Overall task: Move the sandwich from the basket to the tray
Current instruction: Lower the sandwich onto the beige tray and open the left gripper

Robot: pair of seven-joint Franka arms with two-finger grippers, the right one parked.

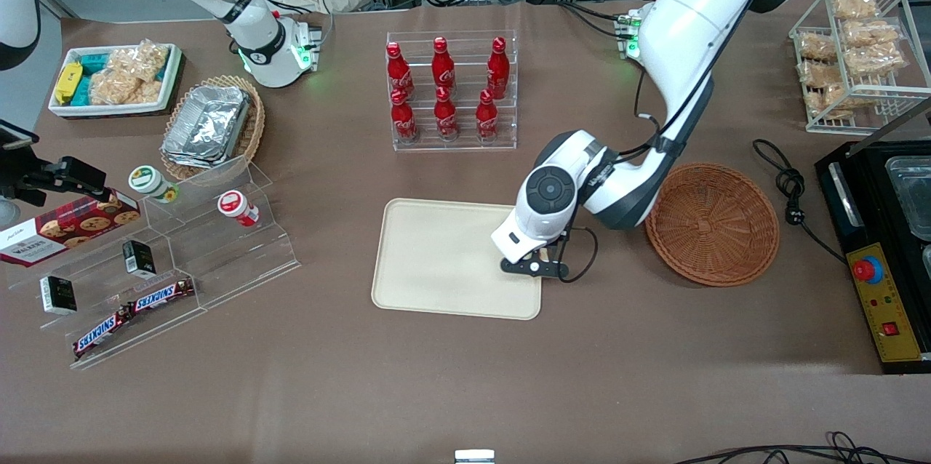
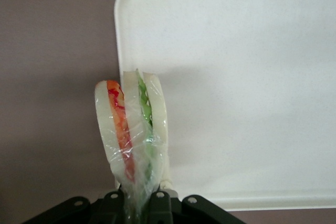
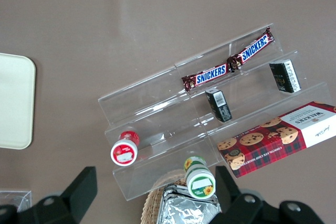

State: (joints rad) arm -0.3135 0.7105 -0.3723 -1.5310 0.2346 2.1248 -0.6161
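My left gripper (image 1: 536,258) is shut on the clear wrap of the sandwich (image 2: 131,129), a wedge of pale bread with red-orange and green layers. It holds the sandwich low over the edge of the cream tray (image 1: 436,260) that lies toward the basket. In the left wrist view the gripper (image 2: 137,203) pinches the wrap's tip, and the wedge straddles the rim of the tray (image 2: 252,77), partly over the brown table. The round reddish-brown basket (image 1: 713,224) beside the tray holds nothing. In the front view the wrist hides most of the sandwich.
A clear rack of red bottles (image 1: 451,89) stands farther from the front camera than the tray. An acrylic stand with snacks (image 1: 156,260) lies toward the parked arm's end. A black machine (image 1: 884,246) and its cable (image 1: 789,188) lie by the basket, and a wire rack (image 1: 858,49) stands farther back.
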